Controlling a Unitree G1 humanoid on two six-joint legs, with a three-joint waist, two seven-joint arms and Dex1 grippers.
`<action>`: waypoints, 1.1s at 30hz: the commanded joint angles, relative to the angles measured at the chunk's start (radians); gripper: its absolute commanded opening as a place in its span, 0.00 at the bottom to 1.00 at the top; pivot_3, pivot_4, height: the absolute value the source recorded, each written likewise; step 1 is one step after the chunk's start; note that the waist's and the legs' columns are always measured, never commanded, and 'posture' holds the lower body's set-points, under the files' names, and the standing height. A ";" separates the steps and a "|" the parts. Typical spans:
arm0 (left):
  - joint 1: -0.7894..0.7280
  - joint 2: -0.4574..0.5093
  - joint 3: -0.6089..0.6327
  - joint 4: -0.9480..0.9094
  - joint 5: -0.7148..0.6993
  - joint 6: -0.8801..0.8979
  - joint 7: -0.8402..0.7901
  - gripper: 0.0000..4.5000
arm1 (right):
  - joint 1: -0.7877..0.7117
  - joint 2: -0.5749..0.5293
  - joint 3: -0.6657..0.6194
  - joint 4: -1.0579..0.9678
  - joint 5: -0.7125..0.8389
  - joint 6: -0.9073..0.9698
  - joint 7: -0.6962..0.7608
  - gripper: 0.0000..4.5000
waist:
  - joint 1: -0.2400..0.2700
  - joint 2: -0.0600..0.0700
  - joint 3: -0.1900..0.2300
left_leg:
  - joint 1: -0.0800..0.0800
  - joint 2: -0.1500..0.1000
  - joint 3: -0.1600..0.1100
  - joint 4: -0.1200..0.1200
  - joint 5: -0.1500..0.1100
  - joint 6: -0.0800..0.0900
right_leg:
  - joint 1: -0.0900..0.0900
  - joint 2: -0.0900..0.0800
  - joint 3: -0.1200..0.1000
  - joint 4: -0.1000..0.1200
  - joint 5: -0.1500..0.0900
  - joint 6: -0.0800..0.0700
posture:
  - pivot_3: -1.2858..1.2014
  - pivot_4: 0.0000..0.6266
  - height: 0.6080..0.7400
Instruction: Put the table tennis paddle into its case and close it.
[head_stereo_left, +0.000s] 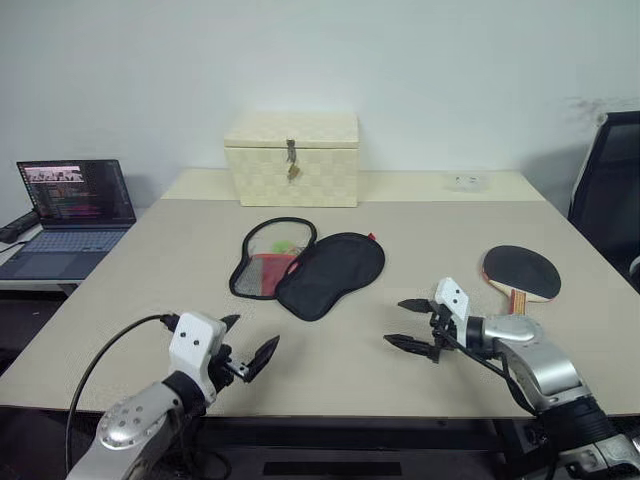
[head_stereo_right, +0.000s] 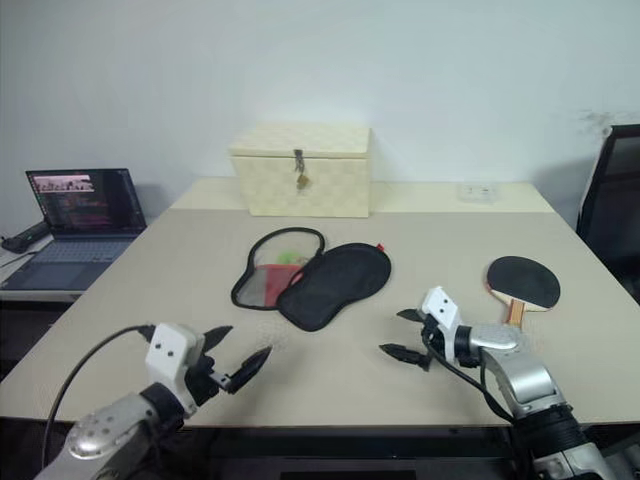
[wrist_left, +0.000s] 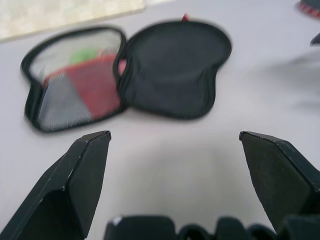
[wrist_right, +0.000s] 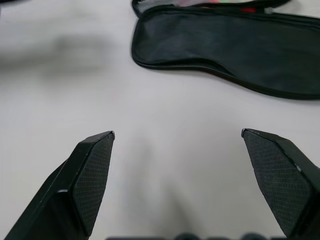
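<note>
Across the beige surface (head_stereo_left: 420, 215) things are spread well apart: cream woven box (head_stereo_left: 292, 158) with a metal latch stands at the far side, against the wall. Off the surface's left edge sits an open laptop (head_stereo_left: 70, 215) on a lower side desk, screen lit; a black chair (head_stereo_left: 610, 190) shows at the right edge. Middle of the surface: the case (head_stereo_left: 308, 268) lies unzipped and spread flat, black half toward the right, mesh half toward the left with red and green showing through. Table tennis paddle (head_stereo_left: 521, 272) lies on the right side of the surface, black face up, wood handle toward the near edge, well apart from the case, outside it. Left gripper (head_stereo_left: 249, 343) hovers over the near-left part of the surface, fingers spread apart, nothing between them. Right gripper (head_stereo_left: 410, 324) hovers at near right, between case and paddle, fingers likewise apart and empty, just beside the paddle handle but not touching. Head views give the whole layout; left wrist view adds both case halves close up, mesh panel with red and grey patches plus a green bit, seen beyond its spread fingers (wrist_left: 82, 175). Right wrist view gets the black half's zipper edge and bare surface under its fingers (wrist_right: 87, 180).
</note>
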 joint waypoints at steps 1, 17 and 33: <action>-0.002 -0.006 -0.013 -0.035 0.016 -0.026 0.004 1.00 | -0.015 -0.003 -0.005 -0.005 -0.008 -0.017 0.010 0.99 | 0.001 0.000 0.000 | 0.000 0.000 0.000 0.000 0.000 0.000 | 0.000 0.000 0.000 0.000 0.000 0.000 | 0.52 0.24 1.00; -0.130 0.081 0.050 0.089 -0.168 -0.014 -0.238 1.00 | 0.022 0.077 -0.114 -0.298 0.144 0.449 -0.252 0.99 | -0.002 0.000 0.000 | 0.000 0.001 -0.001 0.000 0.000 0.000 | 0.001 0.000 -0.001 0.000 -0.003 0.001 | 0.52 0.24 1.00; -0.278 0.325 0.151 0.304 -0.277 0.045 -0.482 1.00 | -0.238 0.377 -0.052 0.101 0.020 0.471 -0.548 0.99 | -0.004 0.000 0.000 | -0.002 0.001 0.000 -0.003 0.000 -0.001 | -0.004 0.002 -0.001 0.001 -0.002 -0.003 | 0.52 0.24 1.00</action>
